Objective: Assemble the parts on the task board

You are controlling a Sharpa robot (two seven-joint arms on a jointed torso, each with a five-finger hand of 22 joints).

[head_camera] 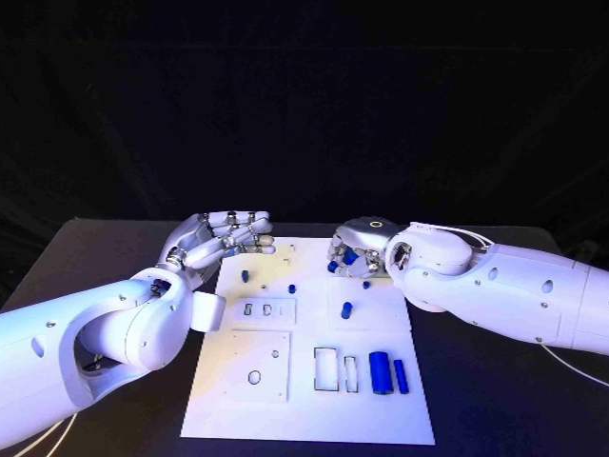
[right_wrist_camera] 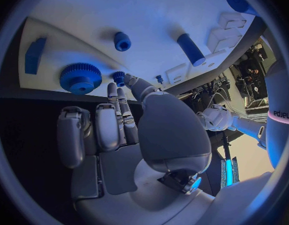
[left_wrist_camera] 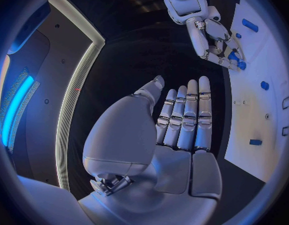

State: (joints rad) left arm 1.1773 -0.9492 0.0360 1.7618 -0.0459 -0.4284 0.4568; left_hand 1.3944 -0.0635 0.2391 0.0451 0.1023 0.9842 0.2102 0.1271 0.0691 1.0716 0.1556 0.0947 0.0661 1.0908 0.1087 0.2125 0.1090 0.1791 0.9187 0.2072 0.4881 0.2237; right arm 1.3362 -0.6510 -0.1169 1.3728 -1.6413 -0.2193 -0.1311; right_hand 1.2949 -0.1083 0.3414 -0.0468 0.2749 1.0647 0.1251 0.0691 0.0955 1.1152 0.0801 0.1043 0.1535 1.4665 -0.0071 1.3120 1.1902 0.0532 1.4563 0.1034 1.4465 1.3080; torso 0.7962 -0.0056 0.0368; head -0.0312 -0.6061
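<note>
White board [head_camera: 304, 400] lies at the middle of the black surface [head_camera: 497, 400], long side running away from the robot. Head view: the left hand [head_camera: 223, 238] hovers at the board's far left corner, palm facing the robot, fingers straight and close together, holding nothing. The right hand [head_camera: 360, 249] is over the board's far edge, fingers curled down toward a blue gear [head_camera: 348, 257] that shows only in part beneath them; whether they touch it cannot be told here. Small blue pegs [head_camera: 291, 287] stand on the far half of the board, and another short peg [head_camera: 345, 309] stands in a square plate right of the board's centre. Two blue cylinders [head_camera: 382, 372] lie side by side at the board's near right, just beside two empty rectangular slots [head_camera: 326, 368].

Left wrist view: the left hand [left_wrist_camera: 182, 120] is flat and open, fingers extended together, thumb apart, nothing in the palm, over the dark surface beside the board's edge [left_wrist_camera: 269, 150]. The right hand [left_wrist_camera: 216, 42] appears beyond, fingertips bent over blue parts on the board.

Right wrist view: the right hand [right_wrist_camera: 119, 130] has its fingers bent forward, with no part enclosed; a fingertip lies just beside a small blue peg [right_wrist_camera: 119, 77], and contact cannot be told. The gear [right_wrist_camera: 81, 78] lies flat on the board near its edge, just beyond the fingers. A blue block [right_wrist_camera: 35, 55], a round peg [right_wrist_camera: 122, 41] and a cylinder [right_wrist_camera: 191, 49] lie farther in on the board.
</note>
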